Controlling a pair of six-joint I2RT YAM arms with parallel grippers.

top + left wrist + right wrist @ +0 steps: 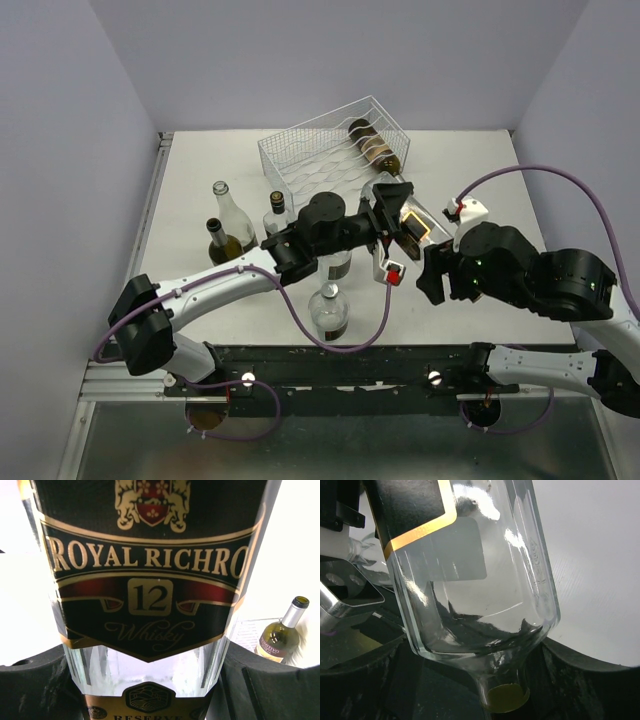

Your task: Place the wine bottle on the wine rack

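Our left claw [388, 222] is clamped on the whisky bottle [150, 580], which sits tilted over the worktop [200, 160] just in front of the white wine rack [310, 160]. Our right claw [432, 270] straddles the bottle's shoulder; we cannot tell whether it grips. One dark bottle [372, 143] lies in the rack.

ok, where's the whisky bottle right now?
Top view, centre: whisky bottle held in the left gripper, just in front of the wine rack, right side; right gripper at its neck end.

One wine rack [300, 150], one whisky bottle [150, 605], at least five other bottles [328, 312].
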